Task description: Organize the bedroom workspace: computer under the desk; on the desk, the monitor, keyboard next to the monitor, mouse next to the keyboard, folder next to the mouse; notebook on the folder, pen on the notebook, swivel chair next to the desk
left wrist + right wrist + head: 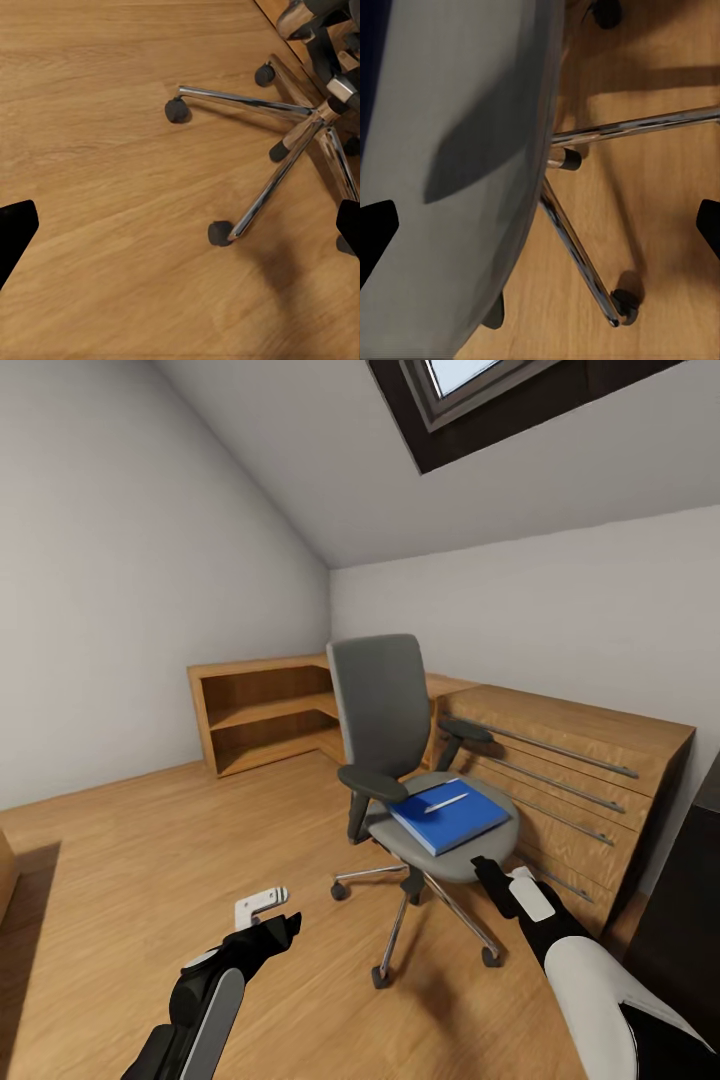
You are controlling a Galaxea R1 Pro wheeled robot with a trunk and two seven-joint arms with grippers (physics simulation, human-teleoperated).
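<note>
Head view: folder (449, 816) lies on swivel chair (385, 710) seat.

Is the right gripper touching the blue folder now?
Apart. Head view: right gripper hangs at the seat's front edge, with grey seat showing between it and the folder.

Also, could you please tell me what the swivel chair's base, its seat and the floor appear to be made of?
The swivel chair's base looks like polished chrome metal: bright mirror-like reflections along the spokes, with matte black casters, likely plastic. The seat appears to be grey padded fabric, matte and without shine, though the render leaves the weave unclear. The floor looks like warm-toned wood planks with visible grain and a soft satin sheen.
</note>
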